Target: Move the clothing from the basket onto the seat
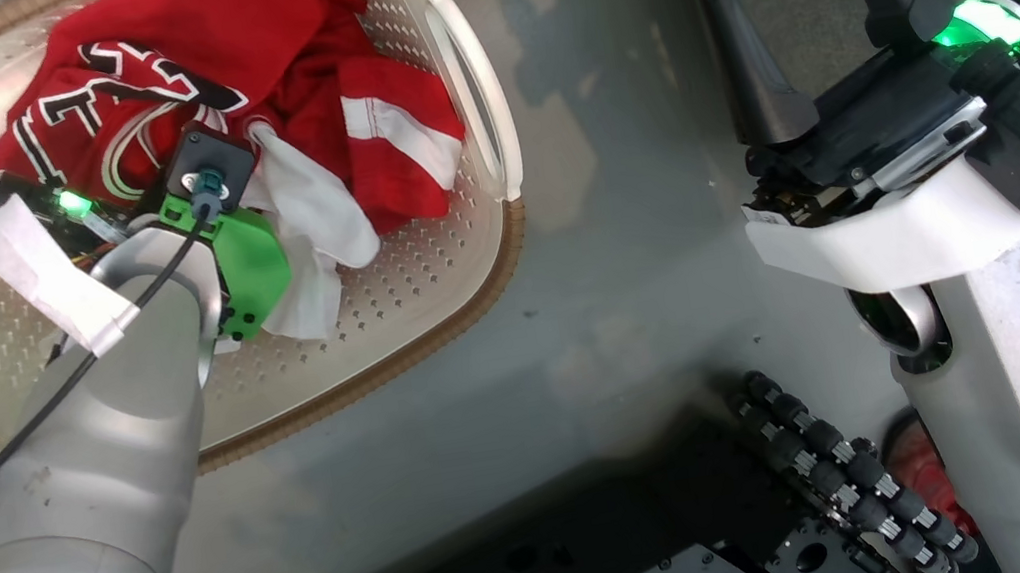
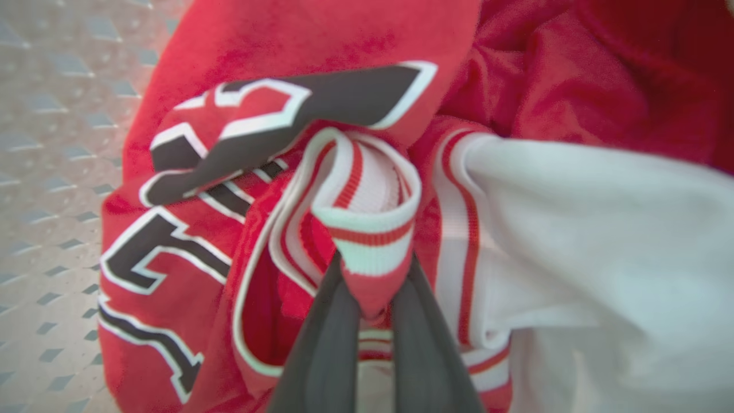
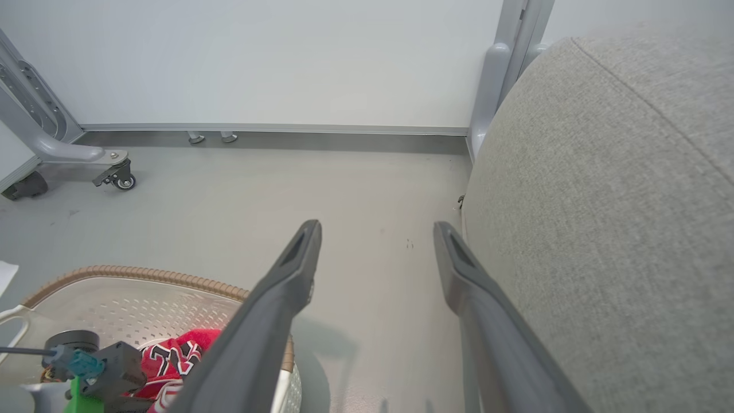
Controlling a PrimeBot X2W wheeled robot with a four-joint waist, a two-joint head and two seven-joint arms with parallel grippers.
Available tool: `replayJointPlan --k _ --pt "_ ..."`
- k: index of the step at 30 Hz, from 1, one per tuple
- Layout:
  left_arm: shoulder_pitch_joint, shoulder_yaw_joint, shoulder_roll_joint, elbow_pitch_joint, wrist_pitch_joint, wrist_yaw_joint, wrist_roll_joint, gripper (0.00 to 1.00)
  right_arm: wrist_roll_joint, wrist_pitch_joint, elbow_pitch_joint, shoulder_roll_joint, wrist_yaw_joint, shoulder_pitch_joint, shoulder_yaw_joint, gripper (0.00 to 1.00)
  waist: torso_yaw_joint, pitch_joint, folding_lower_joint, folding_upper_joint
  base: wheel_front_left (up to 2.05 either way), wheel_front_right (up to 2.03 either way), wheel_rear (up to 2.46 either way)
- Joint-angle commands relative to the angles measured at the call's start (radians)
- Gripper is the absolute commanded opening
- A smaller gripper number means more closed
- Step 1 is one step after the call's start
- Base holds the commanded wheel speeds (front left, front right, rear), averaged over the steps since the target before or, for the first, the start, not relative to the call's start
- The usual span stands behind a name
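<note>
Floor [image 1: 624, 239]: grey, beneath cream perforated plastic basket [image 1: 427, 269].
Left claw [image 2: 374, 269]: pinching soft red-and-white clothing [image 2: 241, 34].
Right claw [image 3: 377, 229]: spread beside grey fabric seat [image 3: 602, 201].

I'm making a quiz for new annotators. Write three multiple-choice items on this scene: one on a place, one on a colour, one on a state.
1. Where does the clothing lie? A on a table; B in the basket; C on a shelf.
2. What colour is the basket's rim? A blue; B black; C brown.
3. How is the right gripper? A open, holding nothing; B shut on cloth; C shut on a handle.
Answers: 1 B, the red heap sits inside the perforated walls. 2 C, the woven-look edge is brown. 3 A, its fingers stand apart, nothing between them.
</note>
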Motion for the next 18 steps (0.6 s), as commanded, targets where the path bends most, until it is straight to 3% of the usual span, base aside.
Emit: replayJointPlan --k 1,10,18 --pt "0.018 0.0 -0.007 0.0 -0.012 0.006 -0.007 0.0 -0.008 -0.005 0.005 -0.002 0.0 0.005 -0.005 1.0 0.013 -0.038 -0.0001 0.0 0.0 0.0 0.0" --pt "0.127 0.018 -0.053 -0.051 -0.049 0.003 -0.057 0.0 -0.028 -0.005 0.046 -0.003 0.0 0.068 -0.009 1.0 0.071 -0.221 -0.0001 0.0 0.0 0.0 0.0" --pt "0.32 0.064 -0.065 -0.262 -0.048 0.002 -0.109 0.0 -0.058 -0.005 0.099 -0.003 0.0 0.164 -0.01 1.0 0.138 -0.43 -0.0001 0.0 0.0 0.0 0.0"
